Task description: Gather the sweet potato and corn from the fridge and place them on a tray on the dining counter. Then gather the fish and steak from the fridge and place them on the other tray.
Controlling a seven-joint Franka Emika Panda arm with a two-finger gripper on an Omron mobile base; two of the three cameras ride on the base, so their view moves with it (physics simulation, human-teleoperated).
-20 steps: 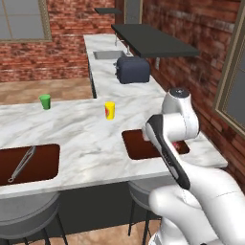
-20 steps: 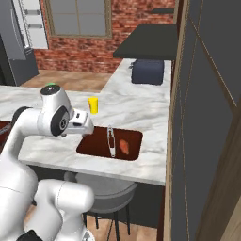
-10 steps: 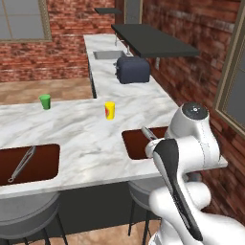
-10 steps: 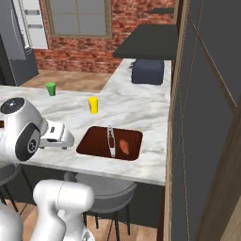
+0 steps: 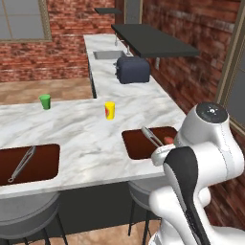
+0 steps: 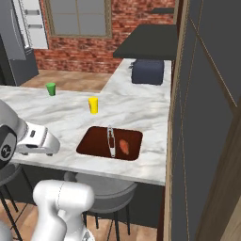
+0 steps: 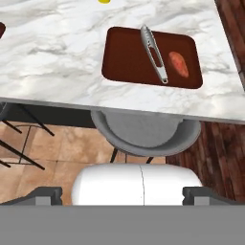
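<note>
the sweet potato (image 7: 178, 62) lies in the right tray (image 7: 125, 60) on the dining counter (image 7: 52, 43), just beside a pair of metal tongs (image 7: 153, 47) that rests in the same tray. the gripper (image 7: 122, 194) is above the grey stool (image 7: 143, 133) in front of the counter, its fingers wide apart and holding nothing. the other tray (image 5: 45, 160) is far to the left with its own tongs (image 5: 21, 164).

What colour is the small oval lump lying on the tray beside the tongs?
Reddish-orange: the sweet potato on the dark reddish-brown tray, clearest in the hand view.
</note>
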